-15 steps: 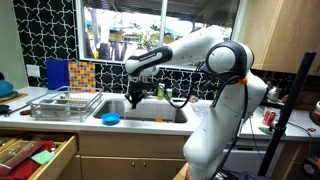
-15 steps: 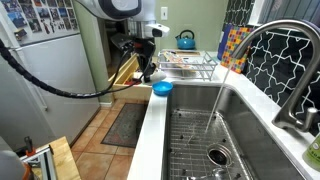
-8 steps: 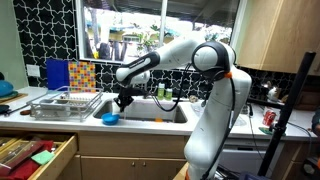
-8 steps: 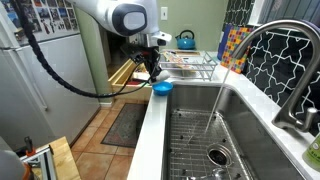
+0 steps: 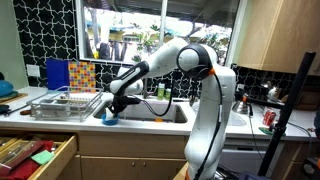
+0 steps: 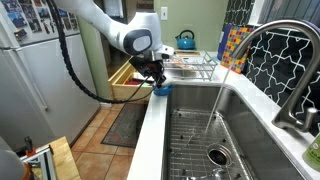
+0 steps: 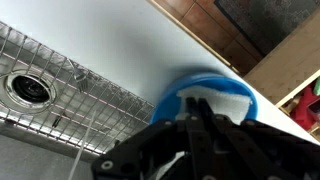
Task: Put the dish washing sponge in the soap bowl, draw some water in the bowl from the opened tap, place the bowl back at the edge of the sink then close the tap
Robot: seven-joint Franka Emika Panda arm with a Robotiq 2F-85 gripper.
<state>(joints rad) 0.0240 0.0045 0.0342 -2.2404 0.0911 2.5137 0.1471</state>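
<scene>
Hanging low over bowl [image 7: 172, 98] at sink [image 6: 255, 125] edge.
Gripper [image 6: 157, 79] is hiding its rim; fingers almost closed, gripping white cloth.

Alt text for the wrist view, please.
The dark gripper hangs over a blue bowl on the pale counter beside the sink. To the left, a wire rack and drain lie in it.

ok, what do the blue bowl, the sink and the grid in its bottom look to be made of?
Blue bowl: probably plastic, given the even saturated colour, the soft sheen and the absence of any metallic glint.
Sink: looks like brushed stainless steel, grey with dull streaky reflections on its wall.
Grid: metal wire, likely steel, made of thin bright crossing rods.
All of this is judged from look alone.
</scene>
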